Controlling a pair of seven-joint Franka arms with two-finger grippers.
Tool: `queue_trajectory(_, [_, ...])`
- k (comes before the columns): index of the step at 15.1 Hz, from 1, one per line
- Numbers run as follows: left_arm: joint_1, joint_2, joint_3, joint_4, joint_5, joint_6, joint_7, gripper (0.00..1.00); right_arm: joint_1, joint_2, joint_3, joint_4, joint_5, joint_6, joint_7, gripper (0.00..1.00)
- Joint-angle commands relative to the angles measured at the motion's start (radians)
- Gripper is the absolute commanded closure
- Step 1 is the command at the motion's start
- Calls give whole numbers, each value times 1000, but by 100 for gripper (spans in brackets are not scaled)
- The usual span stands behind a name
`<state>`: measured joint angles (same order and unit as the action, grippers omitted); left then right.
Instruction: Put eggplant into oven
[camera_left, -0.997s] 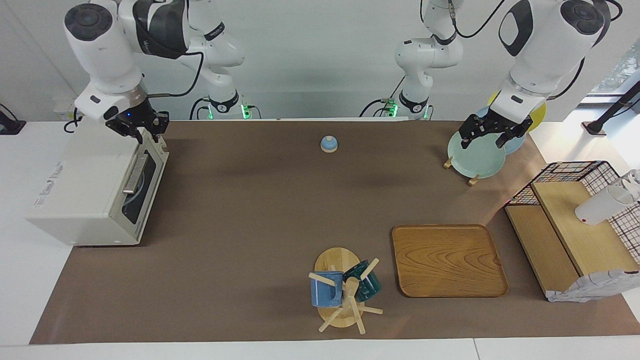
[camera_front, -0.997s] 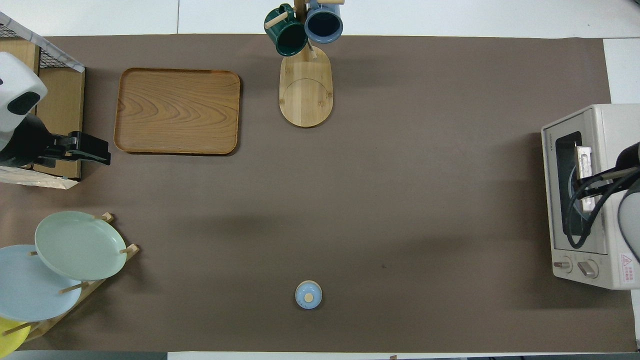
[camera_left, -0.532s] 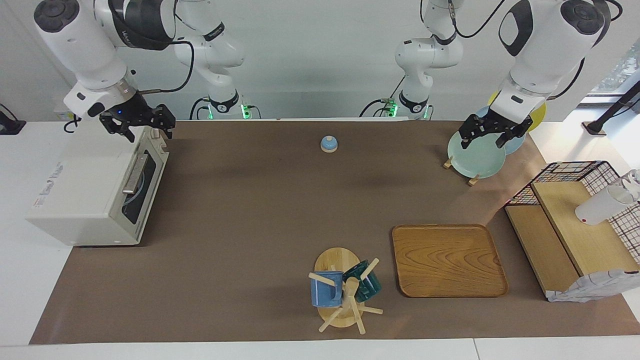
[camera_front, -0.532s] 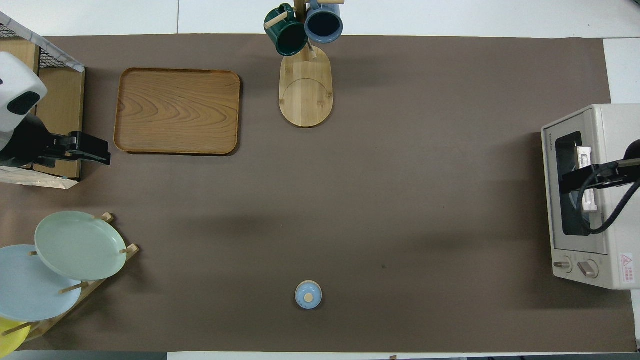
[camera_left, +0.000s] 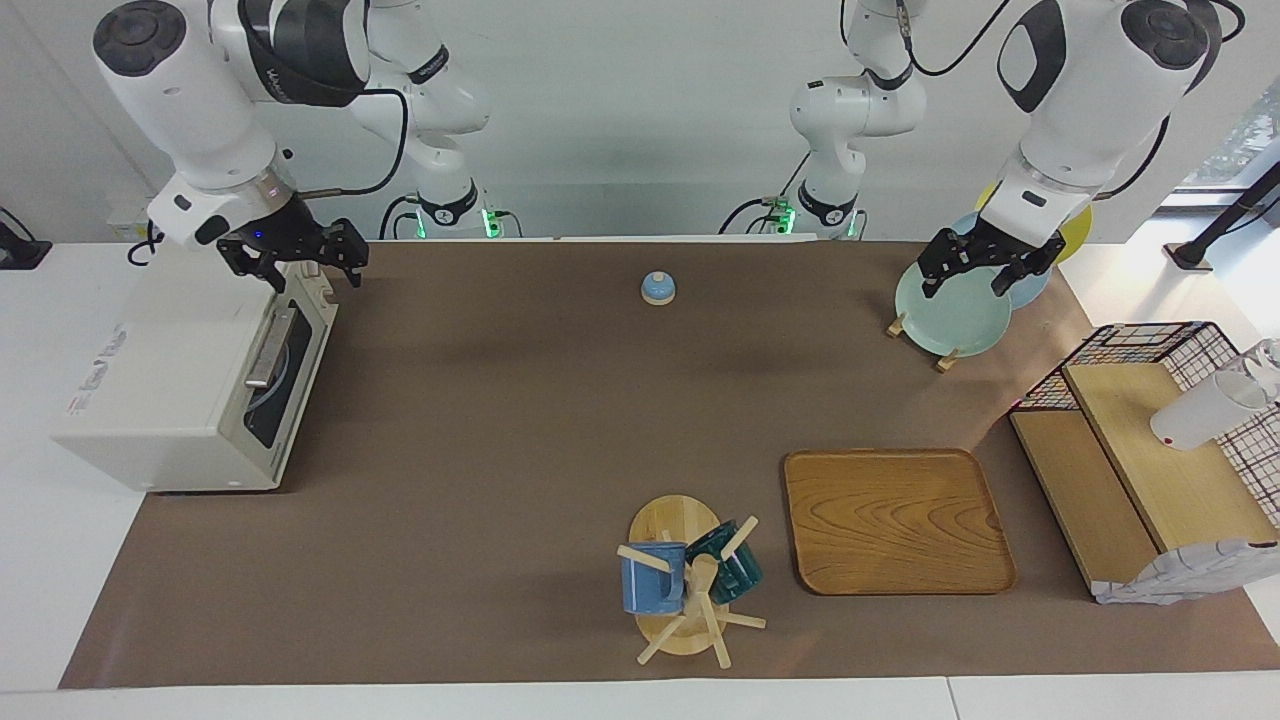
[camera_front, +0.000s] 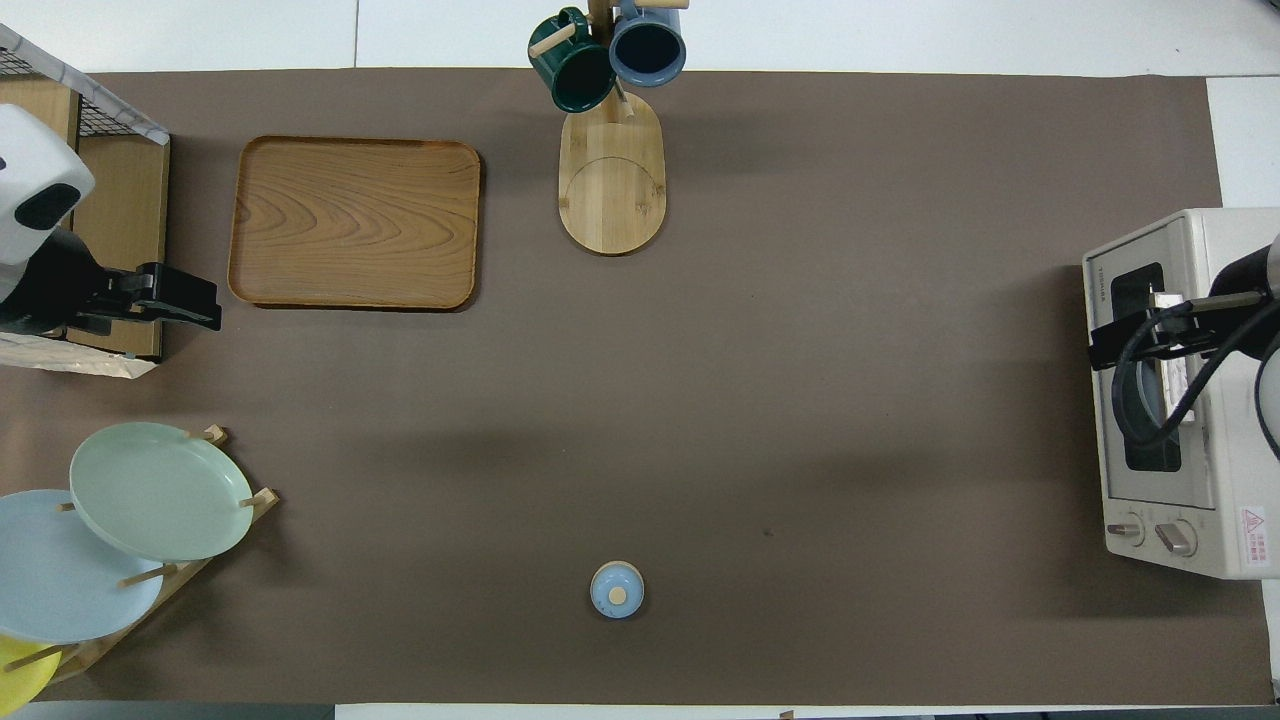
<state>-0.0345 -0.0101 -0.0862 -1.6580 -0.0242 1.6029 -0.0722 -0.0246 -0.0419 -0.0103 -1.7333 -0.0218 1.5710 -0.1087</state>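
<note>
Here, right arm's fingers (camera_left: 300, 262) spread wide, empty, above closed oven (camera_left: 190, 370), left fingers (camera_left: 978, 262) wide.

Oven (camera_front: 1160, 500) sits at right arm's end of table w/ door shut – knobs at the end nearer the robots. Right gripper (camera_front: 1100, 345) hangs over the door glass, cables looping below it; fingers' state can't be made out from above. Left gripper (camera_front: 195, 305) is over the mat (camera_front: 800, 350) just beside wooden tray (camera_front: 355, 222), by the shelf – no load in it. Mug rack (camera_front: 610, 170) stands farthest out w/ green and blue mugs. Small blue bell (camera_front: 617, 589) lies near the robots; plates (camera_front: 155, 490) on a rack at left arm's end.
</note>
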Motion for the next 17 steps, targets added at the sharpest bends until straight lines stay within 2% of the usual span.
queue_trajectory(1, [5,-11,-3,-13,1,12,-8,0,-5,5,-7,20,2,-19,9,0])
queue_trajectory(17, [5,-11,-3,-13,1,12,-8,0,-12,20,-7,51,16,-9,14,0])
